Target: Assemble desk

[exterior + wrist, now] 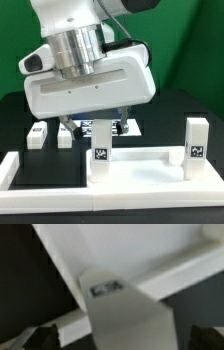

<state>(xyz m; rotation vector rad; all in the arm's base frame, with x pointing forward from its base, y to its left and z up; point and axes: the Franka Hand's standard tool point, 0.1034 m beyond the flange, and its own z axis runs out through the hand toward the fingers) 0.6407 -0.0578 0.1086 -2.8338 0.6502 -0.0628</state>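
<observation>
Two leg posts (pixel 101 148) upright on one desk panel (pixel 145 168), two loose posts (pixel 38 133) nearby. Gripper (pixel 125 335) jaws spread wide around one post, fingertips cropped.

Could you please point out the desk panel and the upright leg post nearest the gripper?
Wide white rimmed plastic desk panel (pixel 146 172), exterior view, front rim.
Upright white square plastic leg post (pixel 101 145), exterior view, tagged front face.

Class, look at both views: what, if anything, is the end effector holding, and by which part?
Nothing is held: the open end effector straddles an upright leg post, fingertips clear of its sides.
</observation>
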